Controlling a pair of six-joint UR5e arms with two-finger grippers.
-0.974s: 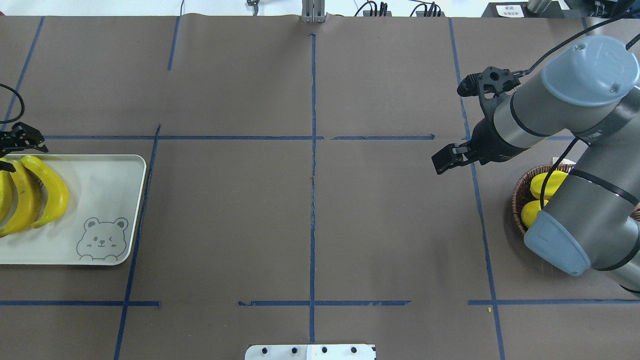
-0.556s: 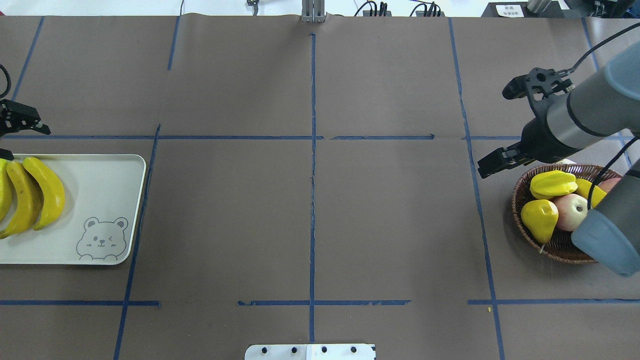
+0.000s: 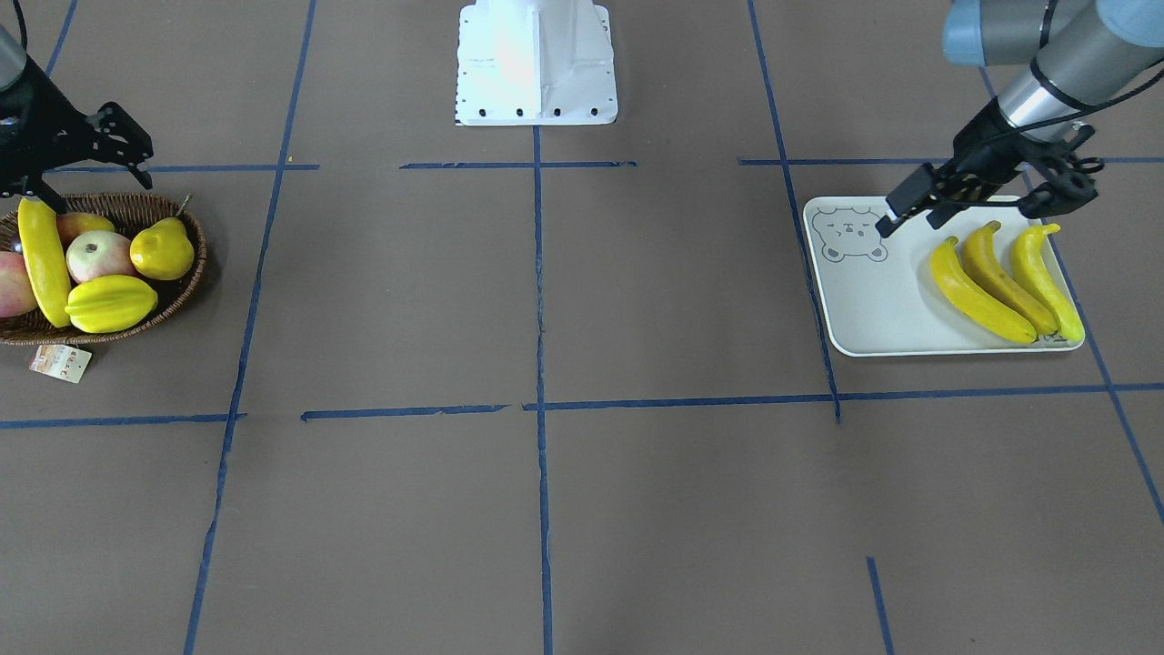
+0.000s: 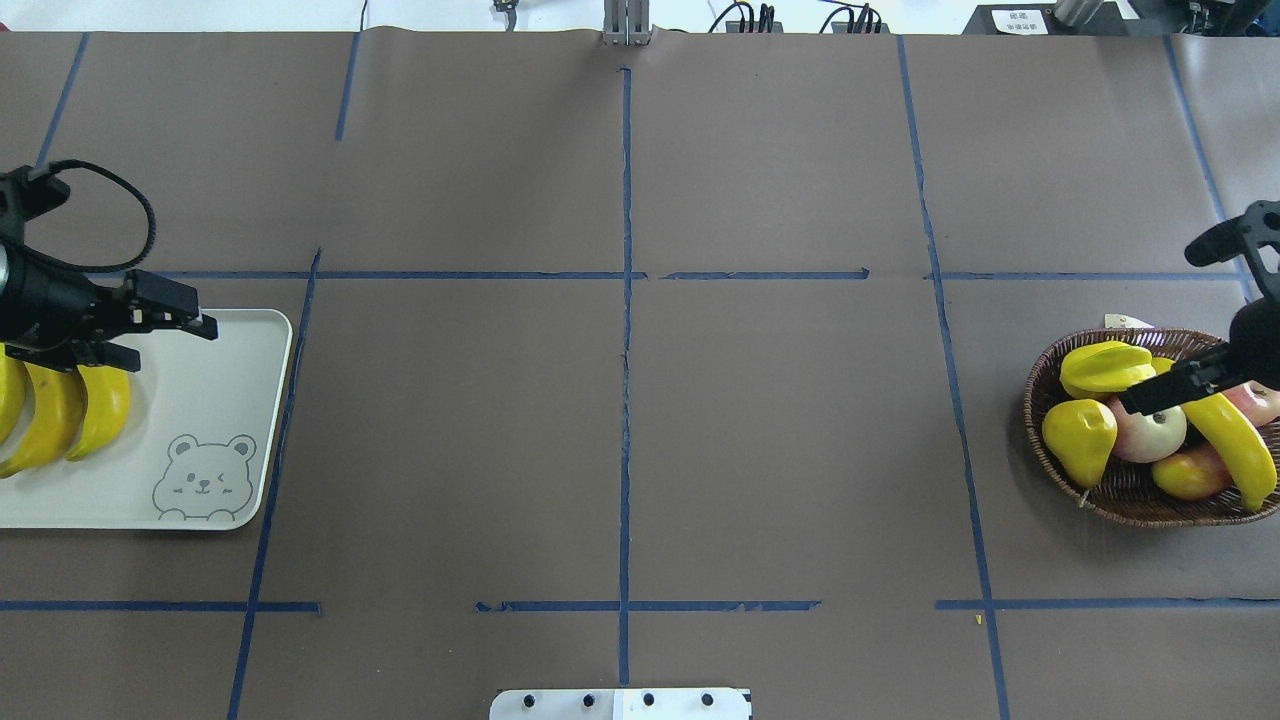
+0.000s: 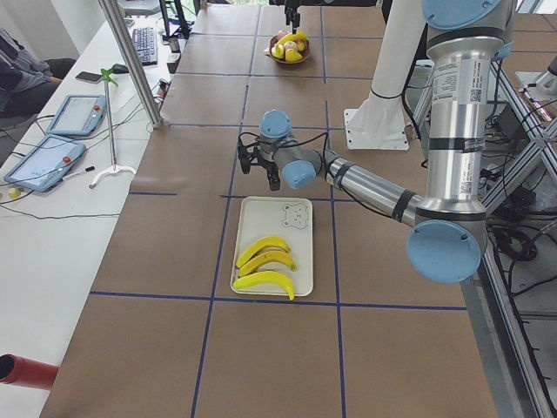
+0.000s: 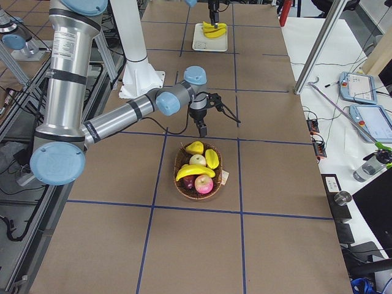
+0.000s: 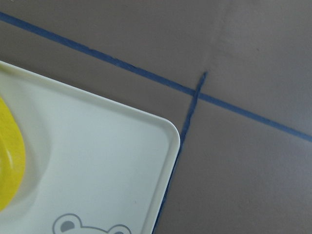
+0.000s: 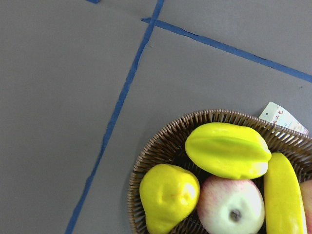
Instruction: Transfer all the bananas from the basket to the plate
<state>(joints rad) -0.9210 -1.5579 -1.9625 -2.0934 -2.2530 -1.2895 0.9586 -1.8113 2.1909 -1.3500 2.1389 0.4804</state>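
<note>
Though three curved yellow plastic bananas (image 3: 991,277) had been set on the white rectangular bear-print plate (image 3: 873,300) under the released, empty left gripper (image 4: 170,342), a fourth banana (image 4: 1235,450) was left in the brown wicker basket (image 4: 1033,400), and the right gripper was open and empty.

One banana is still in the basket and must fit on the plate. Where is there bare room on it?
The plate is bare in the strip between the three bananas and its rim toward the table's middle, with the bear print filling that strip's robot-side corner. The outer side, where the bananas lie side by side, is crowded.
</note>
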